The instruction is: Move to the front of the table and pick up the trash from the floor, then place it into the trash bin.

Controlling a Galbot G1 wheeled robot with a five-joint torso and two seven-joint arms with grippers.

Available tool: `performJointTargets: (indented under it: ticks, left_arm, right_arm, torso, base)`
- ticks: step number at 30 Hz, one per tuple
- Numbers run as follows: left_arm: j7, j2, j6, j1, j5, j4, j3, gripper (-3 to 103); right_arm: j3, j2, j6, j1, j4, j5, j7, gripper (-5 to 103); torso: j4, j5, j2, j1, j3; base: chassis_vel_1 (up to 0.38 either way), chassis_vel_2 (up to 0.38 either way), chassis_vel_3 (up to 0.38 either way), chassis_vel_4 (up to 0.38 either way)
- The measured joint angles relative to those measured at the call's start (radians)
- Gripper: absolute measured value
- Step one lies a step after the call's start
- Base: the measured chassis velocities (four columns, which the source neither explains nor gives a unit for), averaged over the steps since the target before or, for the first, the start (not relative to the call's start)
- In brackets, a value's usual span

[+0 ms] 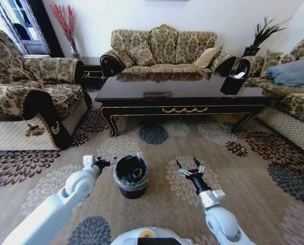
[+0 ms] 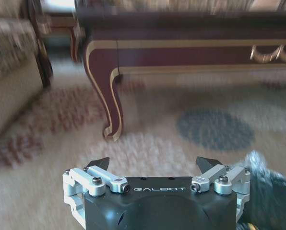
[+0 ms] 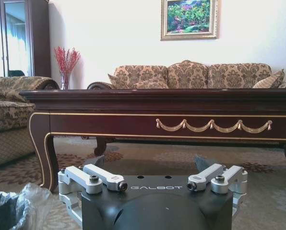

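We are looking out over the carpet, starting at our left end effector [image 1: 105, 162], which is hovering low with its fingers spread wide and holding nothing. Just beside it, toward our middle, the trash bin [image 1: 131, 176] is standing upright on the carpet [image 1: 254, 168], its crinkled clear liner folded over the rim; from the left wrist view its edge [image 2: 272, 191] is showing right next to the open left end effector [image 2: 152, 165]. Moving across, our right end effector [image 1: 190, 167] is hanging on the far side of the bin, also spread wide and empty, and from its wrist view [image 3: 150, 165] we are seeing the bin's liner [image 3: 18, 203] close by. Ahead of both end effectors the table [image 1: 185, 104] is stretching across, gold ornament on its apron, dark tabletop glossy, with a black angular holder [image 1: 233, 81] sitting toward its right end beyond the right end effector.

We are judging that the approach to the table's front is done and the trash is already in the bin, and we are not making out any trash on the carpet near either end effector. The next move is calling for drawing our empty left end effector back from the bin.
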Motion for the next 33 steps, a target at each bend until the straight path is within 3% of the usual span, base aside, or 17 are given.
performJointTargets:
  ticks: [7, 10, 18, 22, 27, 33]
  left_arm:
    - [0.111, -0.067, -0.177, 0.155, 0.276, -0.025, -0.111, 100]
    - [0.122, -0.085, -0.209, 0.183, 0.316, -0.033, -0.141, 100]
    - [0.181, -0.189, -0.295, 0.325, 0.375, -0.081, -0.281, 100]
    - [0.207, -0.218, -0.332, 0.374, 0.39, -0.082, -0.309, 100]
    - [0.234, -0.255, -0.38, 0.45, 0.404, -0.089, -0.34, 100]
    - [0.251, -0.278, -0.425, 0.504, 0.428, -0.103, -0.34, 100]
  right_arm:
    - [0.017, 0.011, 0.037, 0.002, -0.056, -0.018, -0.011, 100]
    - [0.019, 0.012, 0.051, 0.004, -0.073, -0.029, -0.015, 100]
    - [0.034, 0.04, 0.101, 0.001, -0.127, -0.09, -0.034, 100]
    - [0.053, 0.069, 0.124, -0.019, -0.134, -0.098, -0.049, 100]
    - [0.054, 0.088, 0.151, -0.021, -0.143, -0.13, -0.066, 100]
    - [0.067, 0.092, 0.172, -0.037, -0.143, -0.136, -0.085, 100]
  torso:
    - [-0.0002, 0.0001, 0.0, 0.0, 0.0]
    - [-0.0002, 0.0001, 0.0, 0.0, 0.0]
    - [0.0002, 0.0002, 0.0, 0.0, 0.0]
    - [-0.0008, 0.0, 0.0, 0.0, 0.0]
    - [0.0004, 0.0002, 0.0, 0.0, 0.0]
    - [-0.0003, 0.0002, 0.0, 0.0, 0.0]
  base:
    - [0.0, 0.0, 0.0, 0.0]
    - [0.0, 0.0, 0.0, 0.0]
    - [0.0, 0.0, 0.0, 0.0]
    - [0.0, 0.0, 0.0, 0.0]
    - [0.0, 0.0, 0.0, 0.0]
    - [0.0, 0.0, 0.0, 0.0]
